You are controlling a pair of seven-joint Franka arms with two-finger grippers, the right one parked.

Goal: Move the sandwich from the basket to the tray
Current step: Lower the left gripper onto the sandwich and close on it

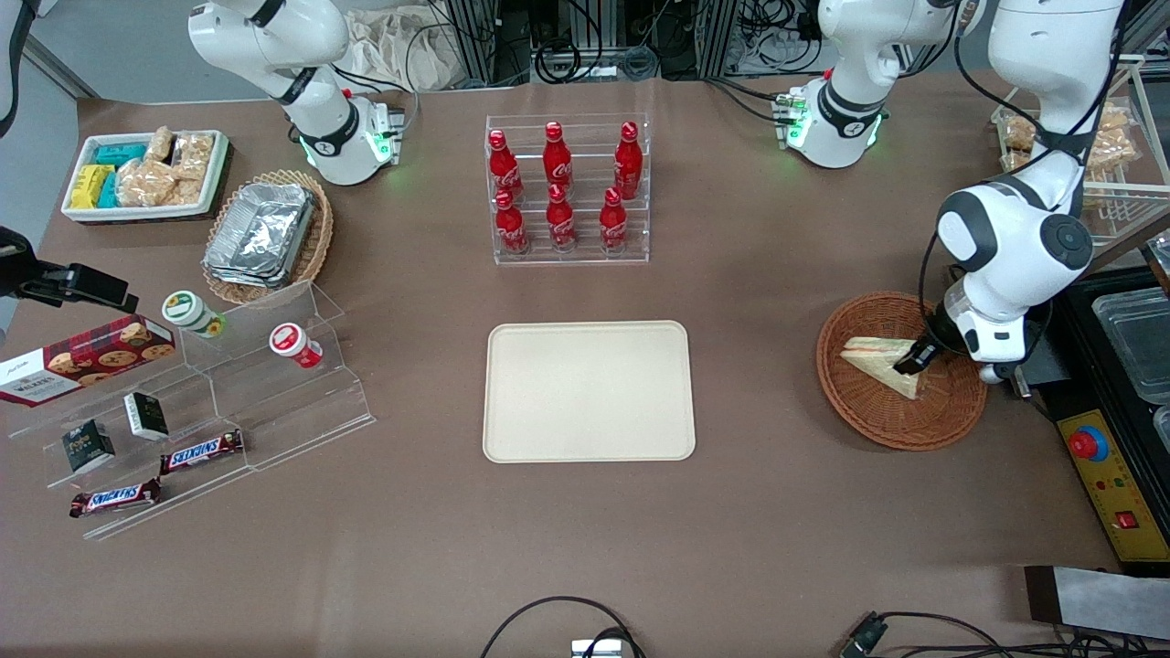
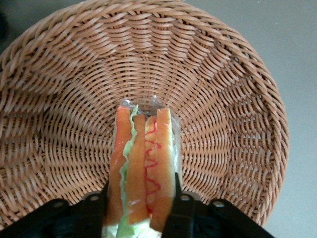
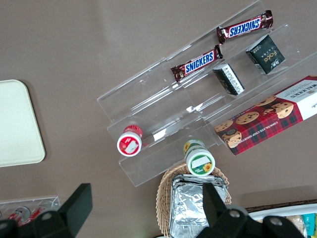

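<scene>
The sandwich (image 1: 876, 360), a clear-wrapped triangle of white bread, lies in the round reddish-brown basket (image 1: 859, 422) toward the working arm's end of the table. My left gripper (image 1: 916, 359) is down inside the basket. In the left wrist view its two black fingers press both flat sides of the sandwich (image 2: 143, 158), whose orange and green filling edge faces the camera; the gripper (image 2: 140, 194) is closing on it over the woven basket floor (image 2: 223, 99). The beige tray (image 1: 588, 391) lies empty at the table's middle and also shows in the right wrist view (image 3: 15, 124).
A clear rack of red cola bottles (image 1: 567, 192) stands farther from the camera than the tray. A control box with a red button (image 1: 1090, 445) lies beside the basket. A clear stand with snacks (image 1: 228, 393), a tan foil-container basket (image 1: 265, 233) and a white bin (image 1: 146, 174) are toward the parked arm's end.
</scene>
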